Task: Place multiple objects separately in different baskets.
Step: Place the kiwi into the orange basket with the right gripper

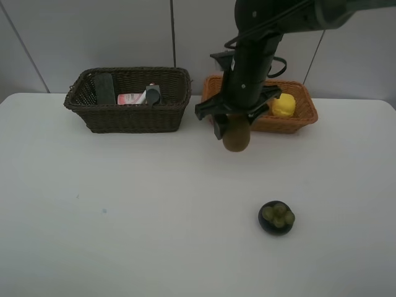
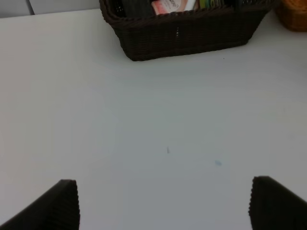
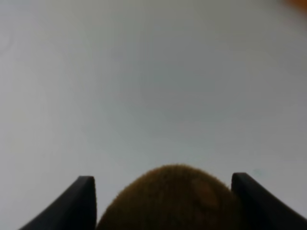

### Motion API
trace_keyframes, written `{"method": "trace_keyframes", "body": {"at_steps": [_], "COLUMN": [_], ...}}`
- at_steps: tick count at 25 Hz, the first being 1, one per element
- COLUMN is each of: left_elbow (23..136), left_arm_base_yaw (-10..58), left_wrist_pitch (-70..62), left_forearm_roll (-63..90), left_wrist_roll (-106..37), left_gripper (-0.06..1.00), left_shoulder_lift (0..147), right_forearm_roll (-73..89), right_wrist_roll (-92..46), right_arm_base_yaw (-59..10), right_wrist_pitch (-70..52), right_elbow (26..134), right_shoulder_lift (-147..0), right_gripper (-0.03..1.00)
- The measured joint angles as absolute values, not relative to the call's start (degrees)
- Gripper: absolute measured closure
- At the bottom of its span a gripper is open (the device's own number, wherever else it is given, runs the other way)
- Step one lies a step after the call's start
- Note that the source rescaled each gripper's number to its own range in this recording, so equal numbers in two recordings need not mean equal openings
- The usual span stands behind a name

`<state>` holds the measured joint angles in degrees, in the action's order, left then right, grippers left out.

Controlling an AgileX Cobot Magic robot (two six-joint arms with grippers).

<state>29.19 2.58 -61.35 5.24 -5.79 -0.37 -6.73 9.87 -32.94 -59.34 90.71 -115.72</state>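
Observation:
My right gripper is shut on the brown kiwi and holds it above the table, just in front of the light orange-tan basket. The kiwi fills the space between the fingers in the right wrist view. A lemon lies in that basket. The dark brown basket holds a dark green bottle, a pink bottle and a dark item. The mangosteen sits on the table at the front right. My left gripper is open and empty over bare table.
The white table runs to a grey panelled wall behind the baskets. The dark brown basket shows in the left wrist view, with the orange-tan basket's corner beside it. The right arm hides part of the orange-tan basket.

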Motion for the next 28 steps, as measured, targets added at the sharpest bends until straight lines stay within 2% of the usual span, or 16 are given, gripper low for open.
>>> {"method": "trace_keyframes", "body": {"at_steps": [5, 13, 14, 17, 18, 21, 24, 28], "left_elbow": [29.19, 29.19, 29.19, 29.19, 29.19, 29.19, 29.19, 29.19], "left_arm_base_yaw": [2.58, 2.58, 2.58, 2.58, 2.58, 2.58, 2.58, 2.58], "left_wrist_pitch": [-61.35, -61.35, -61.35, -61.35, -61.35, -61.35, -61.35, -61.35], "left_forearm_roll": [5.24, 5.24, 5.24, 5.24, 5.24, 5.24, 5.24, 5.24], "left_wrist_roll": [-5.79, -5.79, -5.79, -5.79, -5.79, -5.79, -5.79, -5.79], "left_gripper": [0.02, 0.02, 0.02, 0.02, 0.02, 0.02, 0.02, 0.02], "left_shoulder_lift": [-0.37, -0.37, -0.37, -0.37, -0.37, -0.37, -0.37, -0.37], "right_forearm_roll": [-6.86, -6.86, -6.86, -6.91, -6.96, -6.96, -6.44, -3.32], "right_wrist_roll": [7.58, 7.59, 7.59, 7.59, 7.59, 7.59, 7.59, 8.06], "right_arm_base_yaw": [-24.11, -14.99, -14.26, -13.14, -13.09, -13.09, -13.09, -13.09], "right_wrist_pitch": [-47.89, -30.08, -28.93, -27.66, -27.66, -27.91, -29.94, -40.93], "right_elbow": [95.09, 96.25, 96.3, 96.3, 96.3, 96.3, 96.3, 96.3], "right_shoulder_lift": [-115.72, -117.53, -118.11, -120.28, -120.81, -121.39, -120.67, -117.54], "right_gripper": [0.95, 0.95, 0.91, 0.27, 0.16, 0.03, 0.02, 0.02]}}
